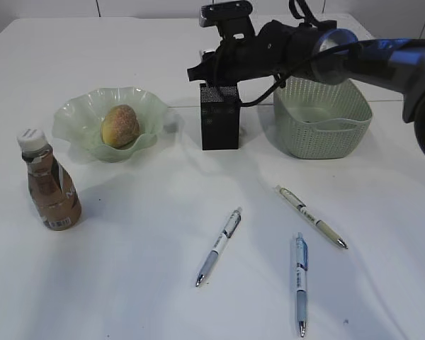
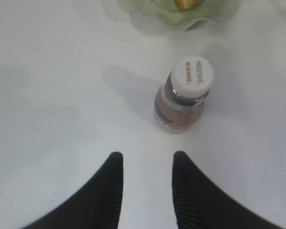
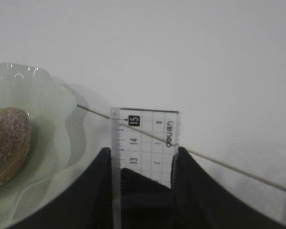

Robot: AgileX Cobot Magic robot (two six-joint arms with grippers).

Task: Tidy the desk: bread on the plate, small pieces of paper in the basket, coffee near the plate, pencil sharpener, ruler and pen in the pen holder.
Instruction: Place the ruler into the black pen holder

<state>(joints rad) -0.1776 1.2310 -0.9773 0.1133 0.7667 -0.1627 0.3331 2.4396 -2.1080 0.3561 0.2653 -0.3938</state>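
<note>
Right wrist view shows a clear ruler (image 3: 145, 143) clamped edge to edge between the partly closed fingers of the right gripper (image 3: 142, 164), its numbered end projecting beyond the fingertips. From the exterior view, that gripper (image 1: 211, 71) is seen just above the black pen holder (image 1: 219, 117), so the step in hand is judged to be stowing the ruler; a straight descent into the holder's mouth, then a release, is called for next. The ruler's lower end cannot be made out there, so whether it has entered the holder cannot be told. The left gripper (image 2: 145, 164) is held half open and empty above the table, the coffee bottle (image 2: 183, 100) standing near it. Bread (image 1: 120, 125) lies on the green plate (image 1: 74, 117), and three pens (image 1: 299, 276) lie on the table.
</note>
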